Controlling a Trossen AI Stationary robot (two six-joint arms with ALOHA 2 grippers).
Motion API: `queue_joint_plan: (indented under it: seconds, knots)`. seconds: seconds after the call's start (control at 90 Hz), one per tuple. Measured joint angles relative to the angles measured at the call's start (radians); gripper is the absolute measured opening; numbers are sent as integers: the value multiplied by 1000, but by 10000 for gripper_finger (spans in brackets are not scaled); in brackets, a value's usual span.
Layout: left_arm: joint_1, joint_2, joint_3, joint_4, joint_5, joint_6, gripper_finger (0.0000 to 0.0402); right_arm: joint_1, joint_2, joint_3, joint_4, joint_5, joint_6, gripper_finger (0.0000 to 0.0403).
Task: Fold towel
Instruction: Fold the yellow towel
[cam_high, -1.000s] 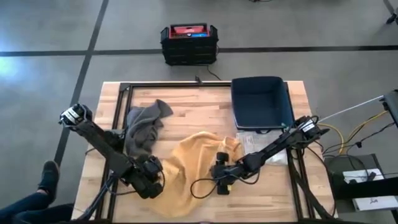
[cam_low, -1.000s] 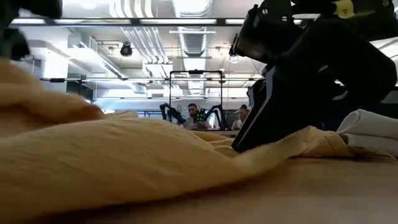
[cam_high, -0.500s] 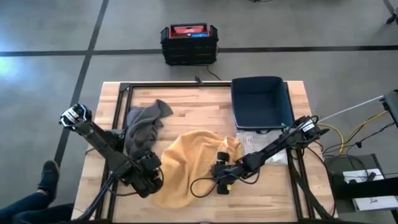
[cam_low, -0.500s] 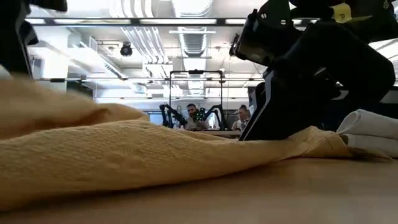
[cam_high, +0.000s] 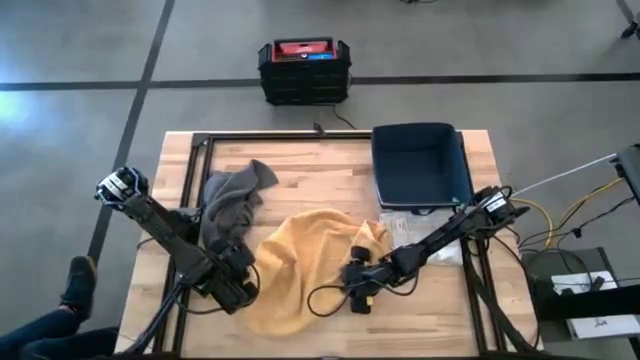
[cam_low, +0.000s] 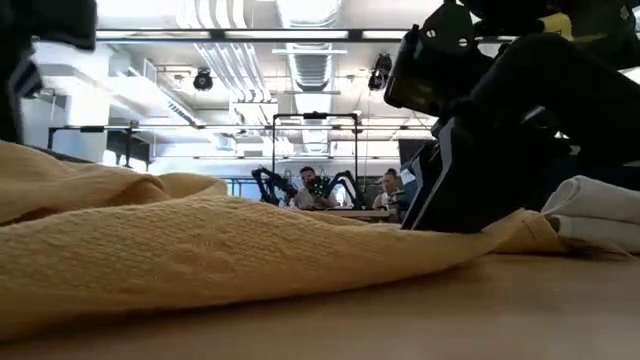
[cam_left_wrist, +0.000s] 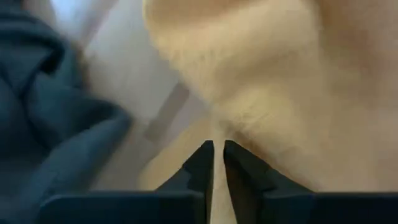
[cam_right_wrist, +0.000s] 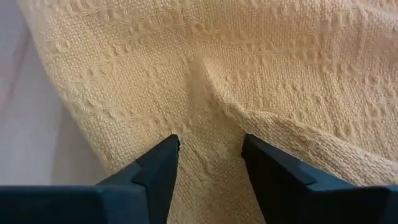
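A yellow towel (cam_high: 300, 265) lies crumpled and partly spread on the wooden table, in the middle toward the near edge. My left gripper (cam_high: 243, 283) is at the towel's left edge, shut on it. My right gripper (cam_high: 357, 272) stands open on the towel's right part, a raised crease (cam_right_wrist: 214, 102) running between its fingers. In the low view the towel (cam_low: 200, 260) fills the foreground, with the right gripper (cam_low: 450, 200) standing on it. My left gripper pinches the towel's left edge (cam_left_wrist: 219, 127) between its two fingers; one layer or several, I cannot tell. The cloth beyond the fingers lies on the table. My right gripper comes from above, slanting down. Its open fingertips (cam_right_wrist: 169, 149) rest on the towel's right part, which lies creased on the table under them.
A crumpled grey towel (cam_high: 232, 200) lies at the far left, close to my left arm. A dark blue bin (cam_high: 418, 165) stands at the far right, with a folded white cloth (cam_high: 415, 232) in front of it. Bare wood shows along the near edge.
My left gripper has stayed in about the same place, at the towel's left edge. The towel's left part has drawn in a little, while its right part has stayed under my right gripper.
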Motion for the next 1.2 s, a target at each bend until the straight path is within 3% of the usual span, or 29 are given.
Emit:
queue_joint_plan:
  seconds: [0.244, 0.367, 0.556, 0.7, 0.856, 0.978, 1.111, 1.2]
  knots:
    - [-1, -28, -144, 294, 94, 58, 140, 0, 0, -1, 0, 1, 1, 188]
    - [-1, -38, -213, 456, 130, 89, 165, 0, 0, -1, 0, 1, 0, 186]
    - [-1, -108, -239, 552, 163, 93, 164, 0, 0, -2, 0, 1, -2, 188]
    - [-2, -169, -229, 556, 132, 122, 138, 0, 0, -2, 0, 1, -2, 186]
    - [-3, -197, -246, 556, 171, 118, 117, 0, 0, -2, 0, 1, -1, 184]
    - [-6, -177, -293, 564, 246, 61, 131, 0, 0, -2, 0, 1, 0, 183]
    - [-5, -152, -341, 718, 309, 74, 161, 0, 0, -2, 0, 1, 0, 183]
    - [-5, -140, -346, 738, 308, 88, 150, 0, 0, -2, 0, 1, -2, 183]
